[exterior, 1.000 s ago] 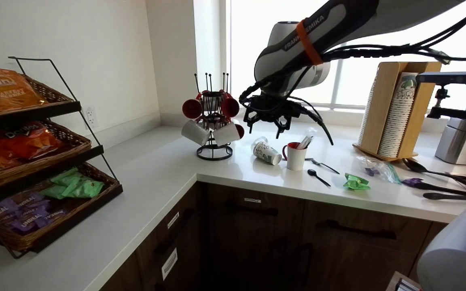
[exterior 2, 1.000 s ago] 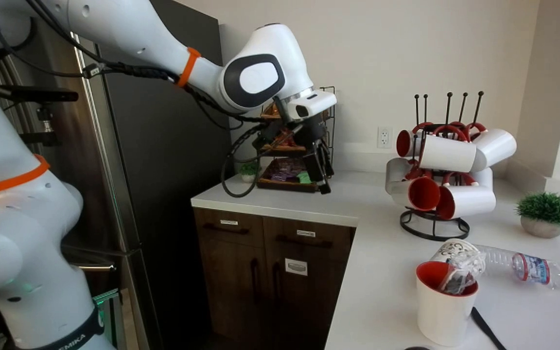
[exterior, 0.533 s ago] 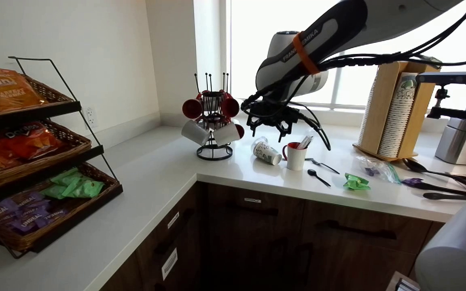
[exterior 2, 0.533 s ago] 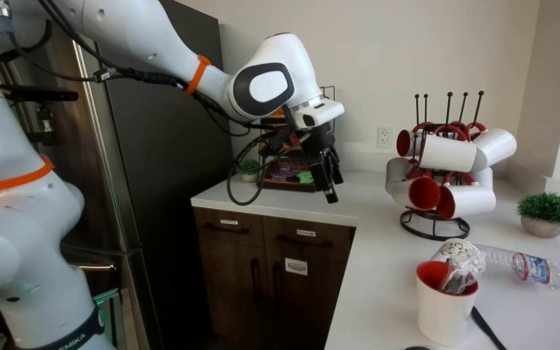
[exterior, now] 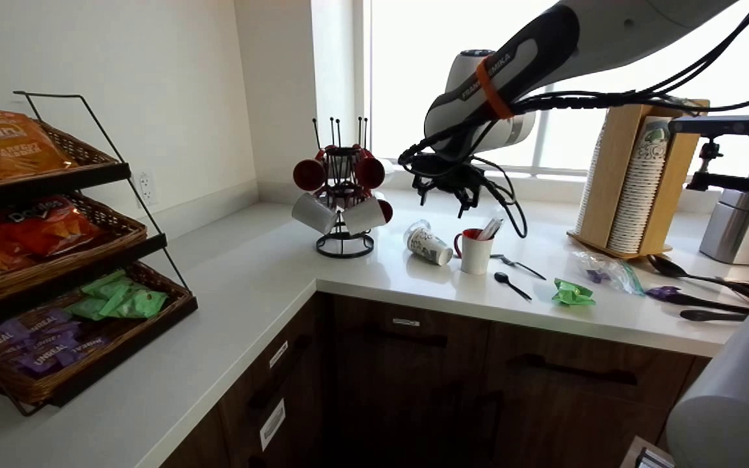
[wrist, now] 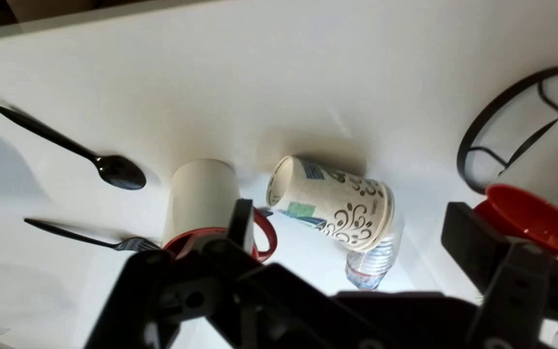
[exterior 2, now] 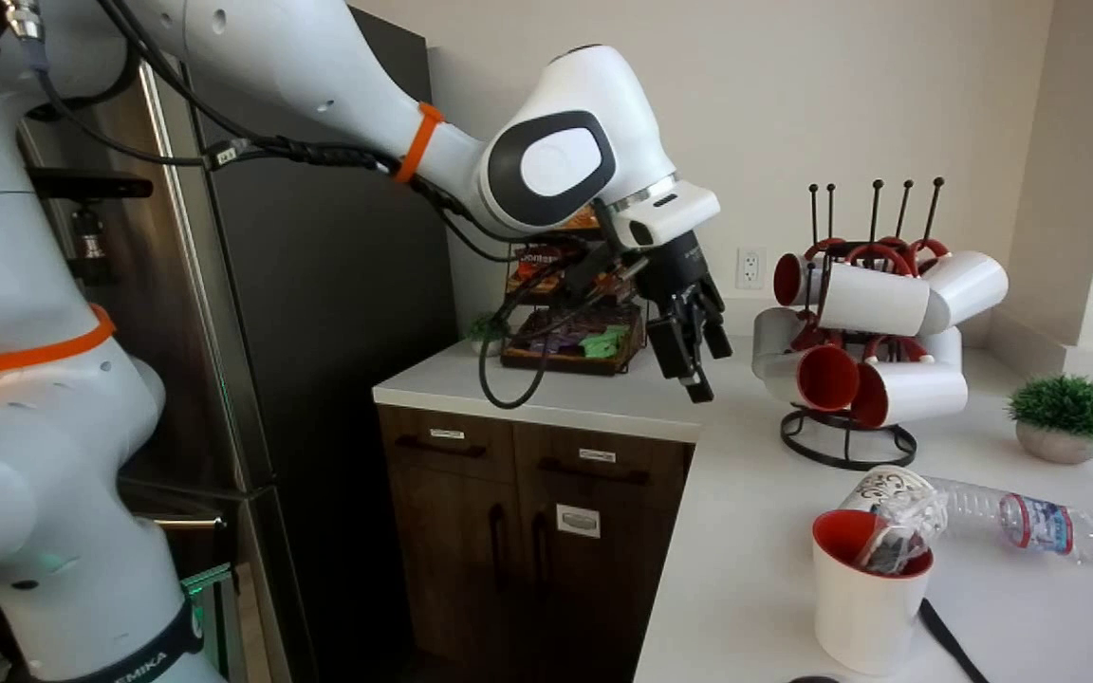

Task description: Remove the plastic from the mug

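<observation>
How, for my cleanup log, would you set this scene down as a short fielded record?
mug: white outside, red inside, upright on the counter
plastic: clear, crinkled, partly inside the mug, poking out the top
tool: open, holding nothing, in the air, apart from the mug
patterned cup: on its side, beside the mug
bottle: clear, on its side
spoon, fork: black, on the counter
removal: not yet done

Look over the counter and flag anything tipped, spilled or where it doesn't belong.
The patterned paper cup lies on its side instead of standing, beside a plastic water bottle also lying down. Crumpled clear plastic pokes out of the red-lined white mug, like trash in a drinking vessel. No spill shows.
</observation>
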